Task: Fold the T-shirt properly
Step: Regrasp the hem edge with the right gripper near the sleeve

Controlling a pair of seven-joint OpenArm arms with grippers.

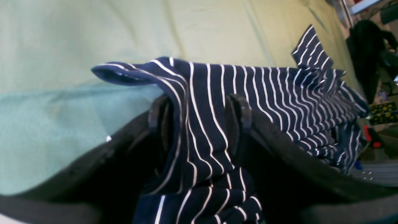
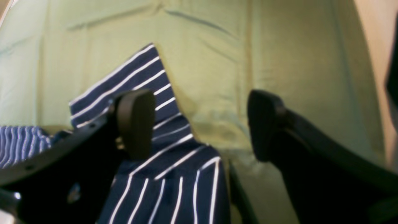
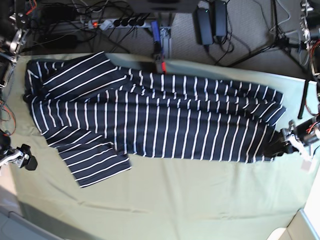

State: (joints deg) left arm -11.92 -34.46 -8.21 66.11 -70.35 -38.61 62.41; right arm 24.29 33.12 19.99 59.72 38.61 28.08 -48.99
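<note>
The T-shirt [image 3: 150, 117] lies spread across the upper half of the base view on the olive table cloth [image 3: 190, 200], with one sleeve reaching toward the lower left. At the right edge, the left gripper [image 1: 199, 115] has its jaws part open around a bunched fold of the shirt's hem. The right gripper [image 2: 199, 124] is wide open and holds nothing; it is above a sleeve.
</note>
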